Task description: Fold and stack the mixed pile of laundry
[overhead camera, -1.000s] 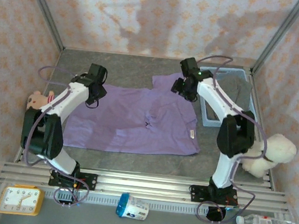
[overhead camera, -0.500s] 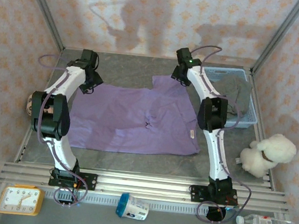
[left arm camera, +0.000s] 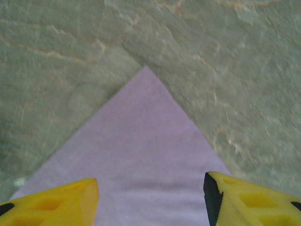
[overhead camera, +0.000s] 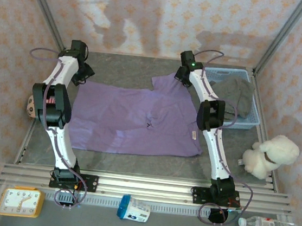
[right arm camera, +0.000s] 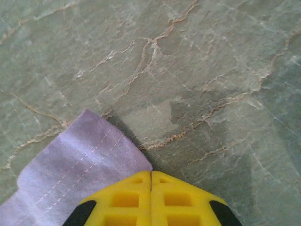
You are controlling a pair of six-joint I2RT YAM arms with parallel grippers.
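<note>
Table (overhead camera: 134, 70): grey stone-patterned top; everything you are working with lies on it.
Lilac shirt (overhead camera: 134, 119): spread flat across the middle between your two arms, with one sleeve reaching to the far right.
Blue basket (overhead camera: 251, 123): at the far right corner, just beside the shirt.
Grey-brown trousers (overhead camera: 234, 92): bunched inside that basket (not folded).
White plush toy (overhead camera: 269, 156): on the right edge, nearer to you than the basket and well apart from the shirt.
Left gripper (overhead camera: 80, 74): at the shirt's far left corner. On your left wrist camera the yellow fingers (left arm camera: 56, 200) stand wide apart over the pointed corner of cloth, holding nothing.
Right gripper (overhead camera: 182, 77): at the far sleeve end. On your right wrist camera the fingertips are pressed together, and the stitched hem (right arm camera: 80, 155) meets them on the left; you cannot tell whether cloth is pinched.
</note>
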